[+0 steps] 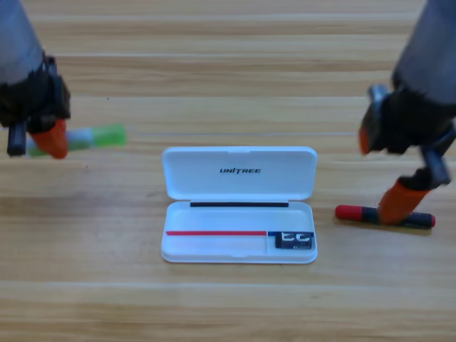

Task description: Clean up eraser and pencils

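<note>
- Wooden table (228,313) seen from above, with a white case (239,173) lying open at its middle, lid folded back toward the top.
- Inside the case's tray, at the right end, sits the eraser (291,240), a small dark block with whitish marks. It is already put away.
- At the upper left, the left gripper (44,139) is closed around the green pencil (100,135). The pencil sticks out sideways to the right and appears lifted off the table, likely so it can be carried over to the case.
- At the right, the right gripper (397,174) is held high over the black pencil (385,215), which lies flat on the table just right of the case, red end toward the case.
- One orange jaw only overlaps the pencil's middle in view, high above the table, and the other is held well above it, so the jaws are spread and nothing is grasped.
- Judged from this, both pencils have yet to go into the tray beside the eraser.
</note>
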Motion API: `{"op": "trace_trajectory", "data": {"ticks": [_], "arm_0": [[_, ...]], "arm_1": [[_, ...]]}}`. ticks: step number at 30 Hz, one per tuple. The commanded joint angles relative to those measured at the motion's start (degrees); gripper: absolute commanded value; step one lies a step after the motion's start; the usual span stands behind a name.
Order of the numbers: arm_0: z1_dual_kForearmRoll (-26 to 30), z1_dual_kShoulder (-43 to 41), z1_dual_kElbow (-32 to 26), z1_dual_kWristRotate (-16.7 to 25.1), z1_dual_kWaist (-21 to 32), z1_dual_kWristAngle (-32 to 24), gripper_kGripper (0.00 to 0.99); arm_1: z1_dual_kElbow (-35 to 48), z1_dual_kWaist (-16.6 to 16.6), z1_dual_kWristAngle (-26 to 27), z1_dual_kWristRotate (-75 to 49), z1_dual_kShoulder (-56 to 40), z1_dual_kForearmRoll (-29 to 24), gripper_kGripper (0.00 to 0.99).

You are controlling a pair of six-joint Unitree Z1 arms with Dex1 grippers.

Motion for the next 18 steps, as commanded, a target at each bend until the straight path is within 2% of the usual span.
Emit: {"op": "trace_trajectory", "data": {"ticks": [1, 5, 8, 18], "arm_0": [[2.60, 0.42, -2.84, -2.62, -6.21, -0.59, 0.000], [2.60, 2.27, -3.63, -4.73, -9.20, -1.20, 0.000], [2.43, 4.73, -4.51, -5.87, -11.39, -2.26, 0.000], [-2.23, 12.38, -5.04, -5.79, -16.49, -3.31, 0.000]], "arm_1": [[3.71, -10.53, -1.77, -3.86, 3.10, -0.87, 0.916], [4.41, -13.70, -1.68, -5.18, 7.67, -3.68, 0.910], [4.67, -14.75, -1.60, -5.62, 11.10, -5.70, 0.899], [5.02, -14.84, 0.78, -5.88, 18.39, -10.01, 0.824]]}}
